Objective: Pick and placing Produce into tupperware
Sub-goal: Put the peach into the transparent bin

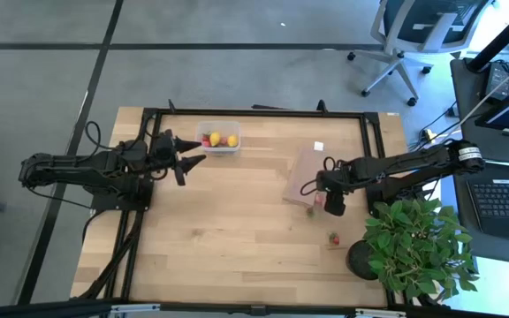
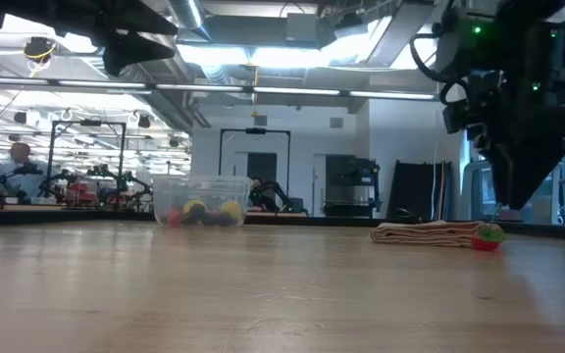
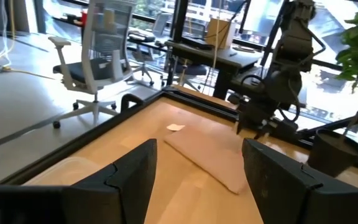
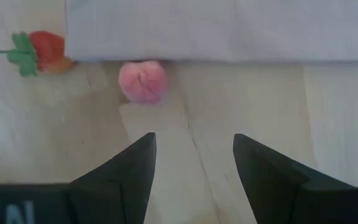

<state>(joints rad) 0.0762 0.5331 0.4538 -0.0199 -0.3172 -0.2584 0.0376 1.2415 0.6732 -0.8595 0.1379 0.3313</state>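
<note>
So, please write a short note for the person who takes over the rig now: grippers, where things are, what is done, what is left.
Left gripper: open, empty, raised beside the tupperware.
Right gripper: open, empty, above the table beside the folded cloth, facing a pink fruit piece and a strawberry at the cloth's edge.
Done: several pieces, yellow and red among them, lie in the tupperware.
Left: the pink piece, the strawberry, and one more piece near the potted plant.
</note>
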